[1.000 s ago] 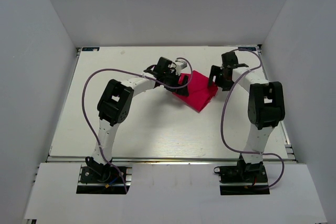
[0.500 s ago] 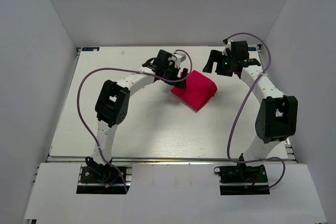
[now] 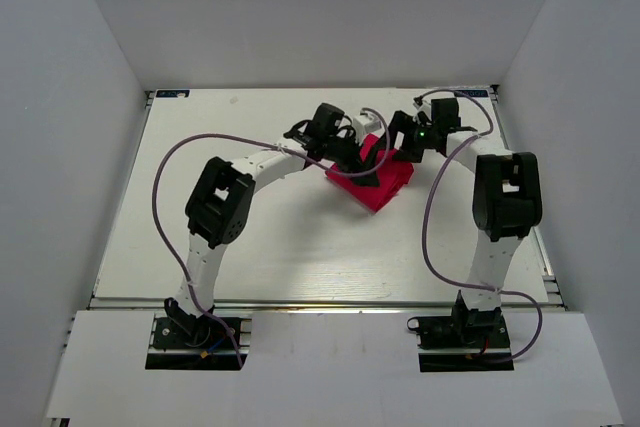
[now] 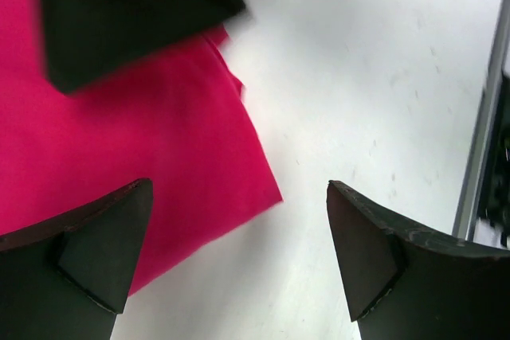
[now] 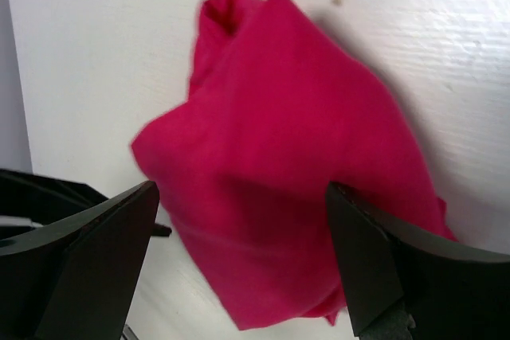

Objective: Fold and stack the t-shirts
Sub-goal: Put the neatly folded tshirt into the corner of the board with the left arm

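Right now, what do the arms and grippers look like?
White tubes, black joints on left arm and right arm. A purple cable loops along each. Black wedge fingers on left gripper and right gripper. Small green light near right wrist.

Count logged from my console.

- Garments: I count one t-shirt (image 3: 385, 187), crimson-pink, lying as a single bundle.
- Arms: two, the left arm (image 3: 215, 202) and the right arm (image 3: 505, 197).
- Grippers: two, the left gripper (image 4: 239, 189) and the right gripper (image 5: 241, 189). Each has two fingers (image 4: 96, 252), so I make it four in all.
- Purple cables (image 3: 165, 172): two, one looping off each arm.
- Base plates (image 3: 195, 337): two, at the near edge.
- Table (image 3: 270, 247): one.
- Green light (image 3: 420, 132): one, on the right wrist.
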Robot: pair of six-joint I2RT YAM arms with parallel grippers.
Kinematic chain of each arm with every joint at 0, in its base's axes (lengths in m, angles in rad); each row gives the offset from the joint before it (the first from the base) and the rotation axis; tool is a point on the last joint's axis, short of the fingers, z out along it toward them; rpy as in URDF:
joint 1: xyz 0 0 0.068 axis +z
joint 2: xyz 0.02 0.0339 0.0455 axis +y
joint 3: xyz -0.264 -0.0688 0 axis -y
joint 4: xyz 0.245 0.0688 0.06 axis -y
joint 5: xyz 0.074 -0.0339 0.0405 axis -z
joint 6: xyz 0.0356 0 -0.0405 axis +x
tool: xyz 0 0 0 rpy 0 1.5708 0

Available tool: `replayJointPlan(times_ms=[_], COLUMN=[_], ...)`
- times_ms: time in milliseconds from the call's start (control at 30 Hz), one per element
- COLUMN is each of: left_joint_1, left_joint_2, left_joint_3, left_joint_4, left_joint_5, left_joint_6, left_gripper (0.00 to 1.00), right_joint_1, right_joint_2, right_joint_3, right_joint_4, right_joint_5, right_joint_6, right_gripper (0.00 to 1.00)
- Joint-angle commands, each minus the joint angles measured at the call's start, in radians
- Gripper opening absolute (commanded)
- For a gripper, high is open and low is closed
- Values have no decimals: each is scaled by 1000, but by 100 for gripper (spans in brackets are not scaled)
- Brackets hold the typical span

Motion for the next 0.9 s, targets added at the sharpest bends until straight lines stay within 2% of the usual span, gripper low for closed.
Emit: replayJointPlan(times_ms=[0,200,300,367,500,667,733,767,800,867], left_joint_1=[14,36,36,36,25,20,32,32,32,32], left_joint_2=[44,128,148,148,44,-147,-177,-177,-166,-121], left_joint_3=[-117,-203,-215,-232,-269,-226,-193,-142,-101,52], left_joint_4=[84,97,106,115,99,72,72,72,-5,-99], left_joint_5=[126,69,135,135,112,23,-31,-70,-182,-254], left_joint_6=[58,30,6,-7,12,-10,-5,7,36,64], left_gripper=[100,100,100,100,100,100,100,100,100,100], right_joint_1=[-53,-83,-84,-84,-71,-53,-62,-62,-68,-71], right_joint_2=[71,174,196,193,150,-25,-115,-134,-172,-235], right_joint_3=[-43,-42,-36,-27,38,102,99,96,93,78], right_joint_4=[117,159,156,136,44,-33,-38,-33,-36,-48], right_joint_5=[-105,-173,-168,-155,-129,-83,-75,-76,-75,-63], right_joint_6=[50,50,32,16,-63,-168,-174,-176,-171,-176], right_gripper=[90,90,90,90,90,90,90,90,90,90])
